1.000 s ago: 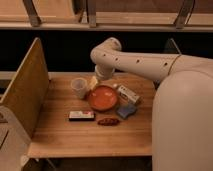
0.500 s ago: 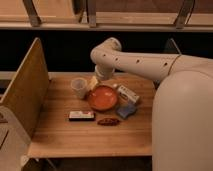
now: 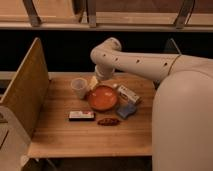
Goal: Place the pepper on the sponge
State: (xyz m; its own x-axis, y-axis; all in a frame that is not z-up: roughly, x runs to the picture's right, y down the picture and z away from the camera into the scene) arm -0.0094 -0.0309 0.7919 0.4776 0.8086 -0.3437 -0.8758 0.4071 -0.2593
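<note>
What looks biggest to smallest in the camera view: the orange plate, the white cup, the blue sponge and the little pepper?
1. orange plate
2. white cup
3. sponge
4. pepper, nearly as long as the sponge but thinner
The gripper hangs behind the plate, beside the cup, jaws open.

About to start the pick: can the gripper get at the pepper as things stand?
Probably yes. The gripper hangs behind the orange plate, beside the white cup. The pepper lies uncovered in front of the plate, apart from the dark packet and the sponge, so coming down from above looks free.
</note>
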